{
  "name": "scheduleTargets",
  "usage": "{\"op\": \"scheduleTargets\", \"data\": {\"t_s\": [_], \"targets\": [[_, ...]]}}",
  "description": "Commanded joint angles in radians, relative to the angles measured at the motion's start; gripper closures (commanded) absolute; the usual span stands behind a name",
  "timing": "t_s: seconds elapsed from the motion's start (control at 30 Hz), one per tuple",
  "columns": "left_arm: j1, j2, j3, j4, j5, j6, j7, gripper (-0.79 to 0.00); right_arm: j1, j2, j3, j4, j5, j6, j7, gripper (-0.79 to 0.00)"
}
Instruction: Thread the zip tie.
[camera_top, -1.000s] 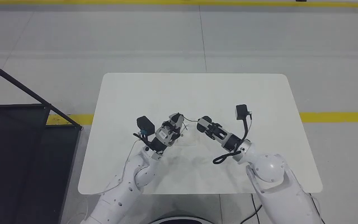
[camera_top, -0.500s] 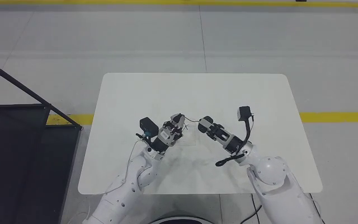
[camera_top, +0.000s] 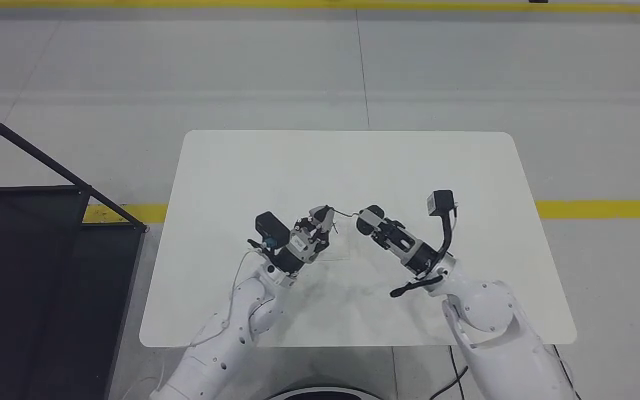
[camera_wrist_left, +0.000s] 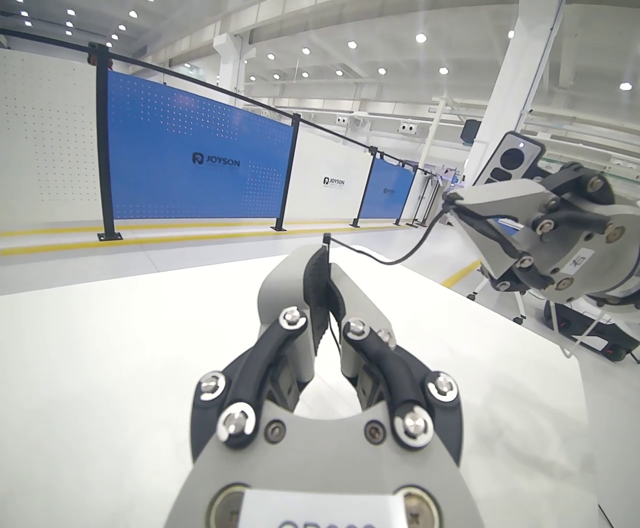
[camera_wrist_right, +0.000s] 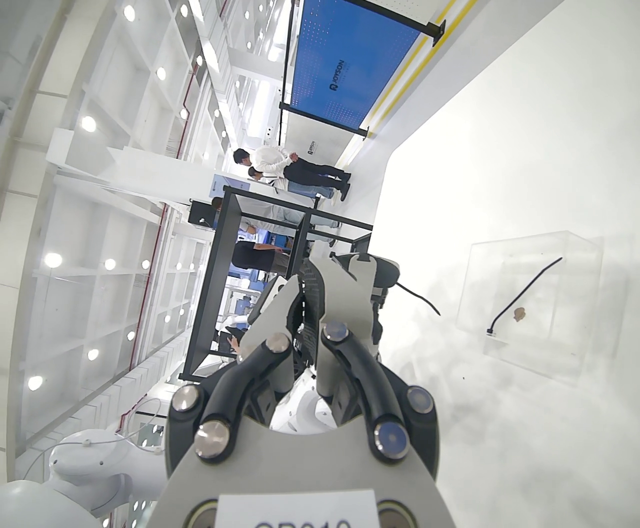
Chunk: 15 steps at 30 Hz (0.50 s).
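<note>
Left gripper faces right gripper; both pinch zip tie.

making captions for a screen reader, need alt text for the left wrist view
The left gripper, shut on one end of a black zip tie, holds it above a white table; the tie curves across to the right gripper, which pinches the far end.
</note>
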Motion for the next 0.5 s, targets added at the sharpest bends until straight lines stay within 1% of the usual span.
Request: {"op": "scheduleTargets", "data": {"t_s": [0.0, 0.17, 0.47], "targets": [[-0.001, -0.001, 0.000, 0.001, 0.001, -0.001, 0.000, 0.000, -0.002, 0.000, 0.003, 0.002, 0.007, -0.007, 0.000, 0.000], [-0.001, -0.002, 0.000, 0.003, 0.005, -0.003, 0.000, 0.000, -0.005, 0.000, 0.005, 0.004, 0.021, -0.021, 0.003, 0.000], [-0.002, -0.004, 0.001, 0.006, 0.012, -0.009, -0.008, 0.000, 0.009, -0.001, -0.005, 0.009, 0.023, -0.012, 0.020, 0.000]]}}
